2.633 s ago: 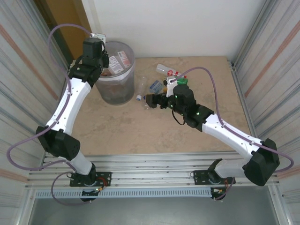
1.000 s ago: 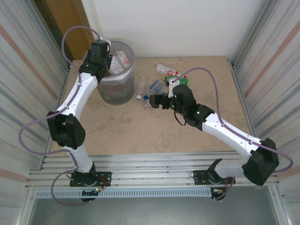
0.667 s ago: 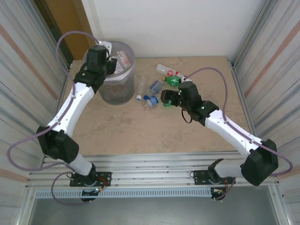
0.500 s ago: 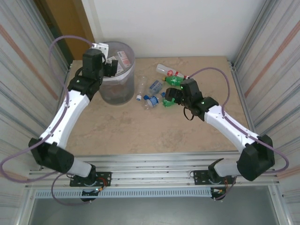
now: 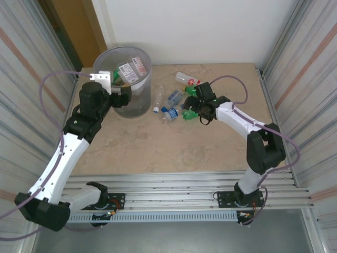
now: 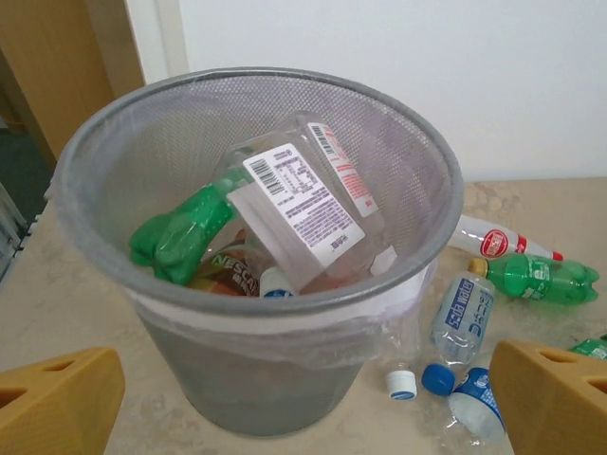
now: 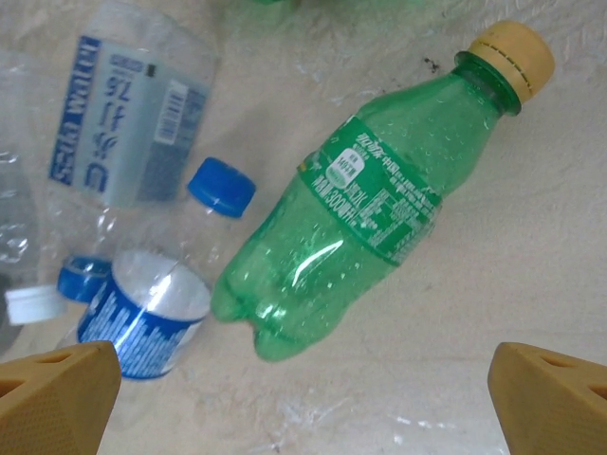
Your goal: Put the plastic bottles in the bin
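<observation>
The left jaws are spread wide and hold nothing. Their two yellow fingers [image 6: 52,403] sit in the lower corners of the left wrist view, with the bin [image 6: 285,379] standing between and beyond them. In the top view the bin is at the upper left of the bench [image 5: 158,153], its clear liner folded over the rim.

Inside the bin, a crushed green bottle [image 6: 180,232] leans against the left wall. A clear bottle with a white barcode label [image 6: 299,204] lies tilted across the middle.

To the right of the bin, loose bottles lie on the bench. A red-labelled clear bottle [image 6: 493,244] is just beside a second green bottle [image 6: 542,277].

The right jaws are also spread wide and empty, with one yellow finger [image 7: 555,398] in each lower corner of the right wrist view. Between them, a yellow-capped green bottle [image 7: 332,237] lies on its side on the bench, its cap towards the upper right. At its left lies a clear bottle with a blue label [image 7: 123,118] and a blue cap. A crumpled blue-labelled bottle [image 7: 142,308] lies at the lower left, close to the green bottle's base.
</observation>
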Controlling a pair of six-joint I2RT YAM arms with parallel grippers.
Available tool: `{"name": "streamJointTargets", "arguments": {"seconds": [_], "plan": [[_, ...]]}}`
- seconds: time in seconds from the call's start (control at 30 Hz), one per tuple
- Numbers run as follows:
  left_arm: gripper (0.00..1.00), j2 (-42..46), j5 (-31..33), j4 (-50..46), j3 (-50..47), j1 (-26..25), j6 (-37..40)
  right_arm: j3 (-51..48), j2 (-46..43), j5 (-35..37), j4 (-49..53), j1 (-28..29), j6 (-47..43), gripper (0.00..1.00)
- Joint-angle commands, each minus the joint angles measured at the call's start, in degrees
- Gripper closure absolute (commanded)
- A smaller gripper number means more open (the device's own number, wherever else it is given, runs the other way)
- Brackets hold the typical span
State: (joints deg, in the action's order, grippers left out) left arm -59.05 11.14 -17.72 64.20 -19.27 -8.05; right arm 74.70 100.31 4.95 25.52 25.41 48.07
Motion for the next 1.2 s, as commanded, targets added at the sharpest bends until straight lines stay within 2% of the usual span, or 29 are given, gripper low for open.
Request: {"name": "streamJointTargets", "arguments": {"seconds": [0.0,0.3,0.67,1.17], "plan": [[0.02,4.3,1.6,1.0,-3.3,-0.3,-3.5,2.5,4.0,-0.4,-0.2,-0.5,4.1,0.02],[0.01,6.0,0.2,2.9,-6.7,-0.2,-4.9,6.4,11.8,1.7,-1.6,-0.6,6.8,0.01],[0.01,4.1,-1.2,3.7,-7.2,-0.2,-5.5,3.3,12.2,3.3,-2.5,-1.0,6.9,0.23],[0.01,3.3,-1.7,4.4,-7.8,-0.1,-6.5,0.9,14.2,1.5,-2.2,-1.5,4.5,0.30]]}}
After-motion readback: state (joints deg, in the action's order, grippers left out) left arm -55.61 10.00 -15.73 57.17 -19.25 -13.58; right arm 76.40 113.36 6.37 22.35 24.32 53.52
